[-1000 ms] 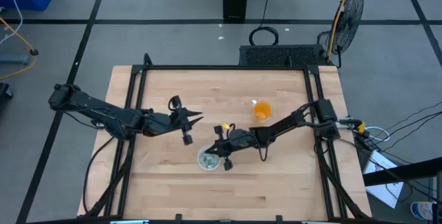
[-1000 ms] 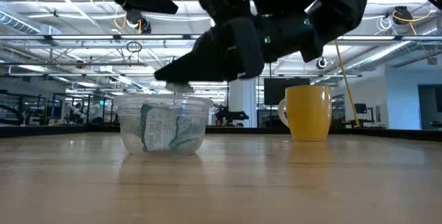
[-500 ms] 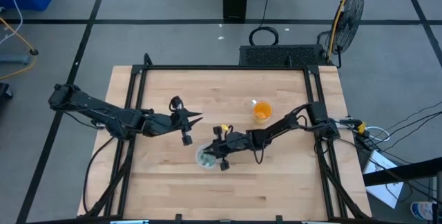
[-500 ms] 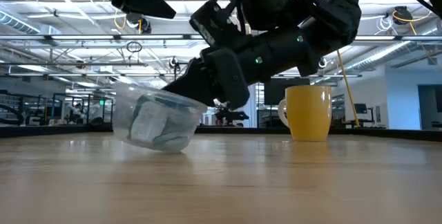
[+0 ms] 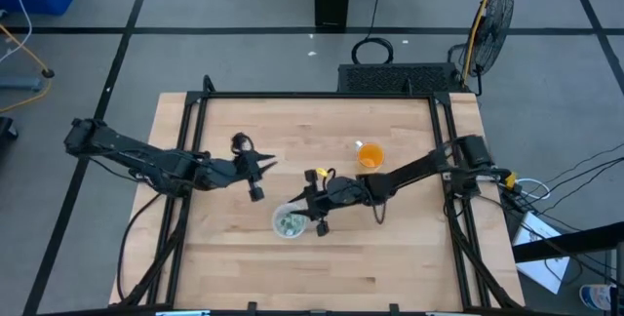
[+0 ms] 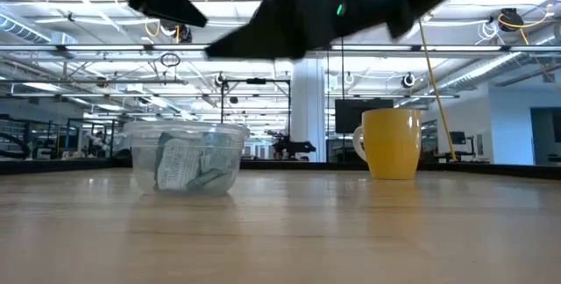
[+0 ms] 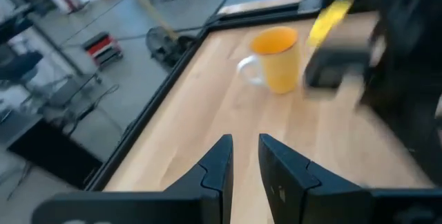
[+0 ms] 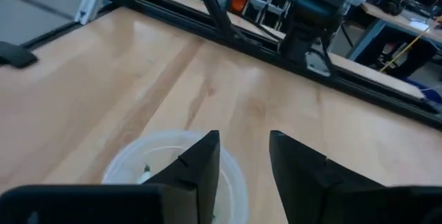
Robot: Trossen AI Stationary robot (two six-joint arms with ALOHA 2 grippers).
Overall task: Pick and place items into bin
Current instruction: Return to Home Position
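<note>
The bin [image 5: 290,222], a small round clear cup, stands upright on its base on the wooden table; it also shows in the low view [image 6: 186,157] and the right wrist view [image 8: 166,172]. Several pale green-and-white packets [image 6: 180,166] lie inside it. My right gripper [image 5: 302,211] hangs above the bin's right rim, open and empty; its fingers [image 8: 200,162] frame the bin's rim and bare table just past it. My left gripper [image 5: 261,166] hovers left of the table's middle, fingers a narrow gap apart [image 7: 245,158], empty.
An orange mug [image 5: 370,156] stands on the table, toward the far right of the bin; it also shows in the low view [image 6: 392,142] and the left wrist view [image 7: 276,58]. A black frame [image 5: 312,95] edges the table. Bare wood lies in front of the bin.
My right gripper, low at the bin's rim, tipped the bin toward the table's right, then rose clear of it. The bin has dropped back upright, a little farther left. My left gripper has drawn back slightly toward the table's left edge.
</note>
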